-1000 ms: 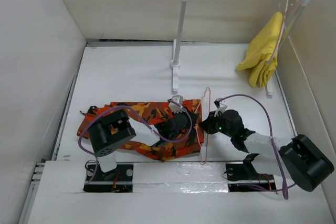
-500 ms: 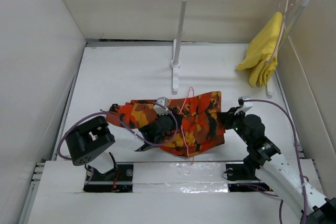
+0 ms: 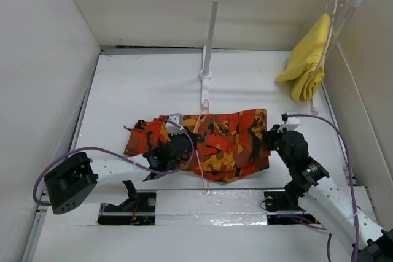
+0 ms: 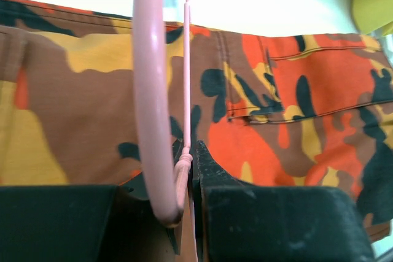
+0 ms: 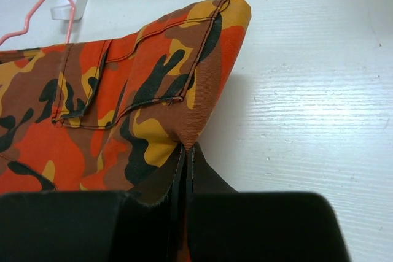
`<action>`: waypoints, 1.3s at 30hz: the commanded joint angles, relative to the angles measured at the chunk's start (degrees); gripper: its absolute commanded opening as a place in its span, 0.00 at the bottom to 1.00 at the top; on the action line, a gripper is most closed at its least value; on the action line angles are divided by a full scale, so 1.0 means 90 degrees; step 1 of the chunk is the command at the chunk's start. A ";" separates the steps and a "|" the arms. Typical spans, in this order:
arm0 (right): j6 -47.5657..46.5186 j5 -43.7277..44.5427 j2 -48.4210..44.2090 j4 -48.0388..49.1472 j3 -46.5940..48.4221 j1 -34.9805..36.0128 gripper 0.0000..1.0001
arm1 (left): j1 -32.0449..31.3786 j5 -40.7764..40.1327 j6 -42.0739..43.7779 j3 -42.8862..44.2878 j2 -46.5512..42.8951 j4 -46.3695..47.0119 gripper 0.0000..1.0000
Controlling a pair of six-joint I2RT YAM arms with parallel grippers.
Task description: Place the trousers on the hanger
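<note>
The camouflage trousers [image 3: 230, 142] lie spread across the middle of the table, with the pink wire hanger [image 3: 204, 179] running front to back through them. My left gripper [image 3: 189, 153] is shut on the hanger's thin wire; in the left wrist view the gripper [image 4: 190, 154] pinches the wire just below a twisted joint, and the hanger [image 4: 147, 90] curves close to the lens over the trousers [image 4: 295, 108]. My right gripper [image 3: 271, 138] is shut on the right edge of the trousers; in the right wrist view the gripper [image 5: 186, 151] clamps a fold of the trousers [image 5: 141, 90], and the hanger [image 5: 43, 1] shows at top left.
A white clothes rail [image 3: 209, 47] stands at the back, its foot just behind the trousers. A yellow garment [image 3: 306, 59] hangs on a pale hanger at the rail's right end. White walls [image 3: 43, 78] enclose the table on left, back and right.
The hanger has moved left with my left gripper. My right gripper has drawn the trousers to the right, so they now spread across the hanger. The left arm's elbow has swung out left.
</note>
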 commanded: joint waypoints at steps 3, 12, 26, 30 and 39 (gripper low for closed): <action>-0.0117 0.0384 0.0243 0.0520 0.0338 -0.0083 0.00 | 0.0090 -0.0287 0.0493 0.0124 -0.0291 -0.0677 0.00; -0.0175 0.0198 0.0459 0.0716 0.0279 -0.0258 0.00 | 0.0149 -0.0336 0.0629 0.0368 -0.0485 -0.0989 0.00; -0.0146 -0.0465 0.0713 0.1038 0.0064 -0.0513 0.00 | 0.0149 -0.0288 0.0649 0.0446 -0.0721 -0.0630 0.00; -0.0165 -0.0681 0.0811 0.1321 0.0103 -0.0513 0.00 | 0.0149 -0.0121 0.0678 0.0475 -0.0584 -0.0170 0.00; -0.0127 -0.1851 0.0537 0.1194 0.0825 -0.0162 0.58 | -0.0173 -0.0346 0.1264 0.1490 -0.0934 -0.0091 0.00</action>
